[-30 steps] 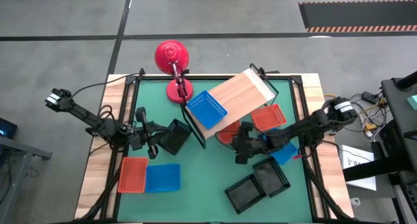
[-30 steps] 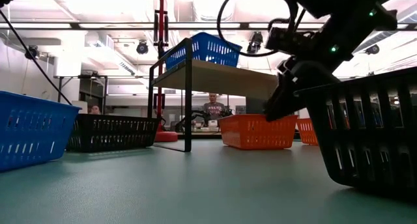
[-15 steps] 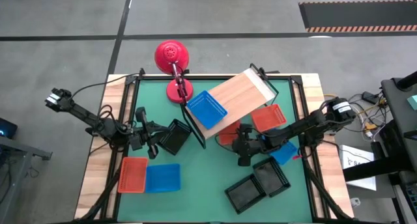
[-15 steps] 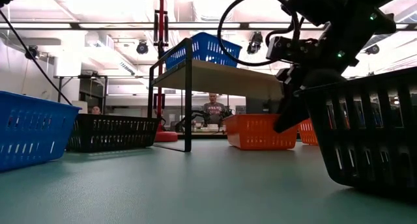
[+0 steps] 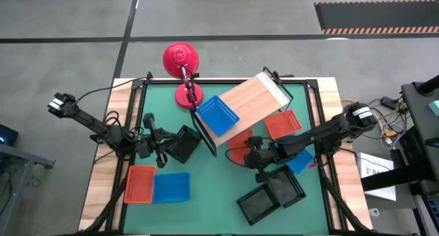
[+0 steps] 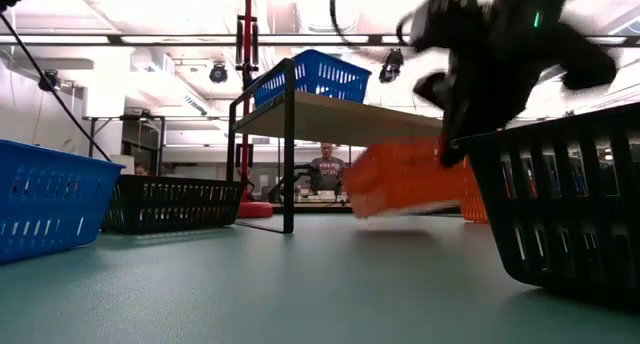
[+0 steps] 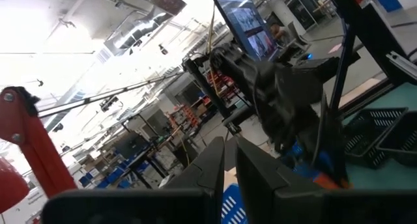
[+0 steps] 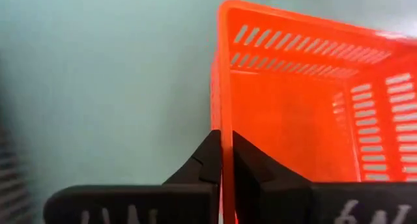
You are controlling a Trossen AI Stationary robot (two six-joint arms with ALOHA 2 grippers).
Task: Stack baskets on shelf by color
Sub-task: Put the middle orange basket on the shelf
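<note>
the right gripper [image 8: 221, 160] pinches one wall of the orange basket [image 8: 306, 107], centre-right in the high view; that thin edge hold could slip, tipping it. the left gripper [image 5: 163, 151] sits closed.

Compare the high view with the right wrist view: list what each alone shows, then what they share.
Only the high view: the left gripper waiting beside a black basket, the shelf with a blue basket on it, the red lamp, and more baskets scattered on the green mat.

Only the right wrist view: the fingers pinching the basket's rim wall.

Both: the right gripper shut on the red-orange basket.
</note>
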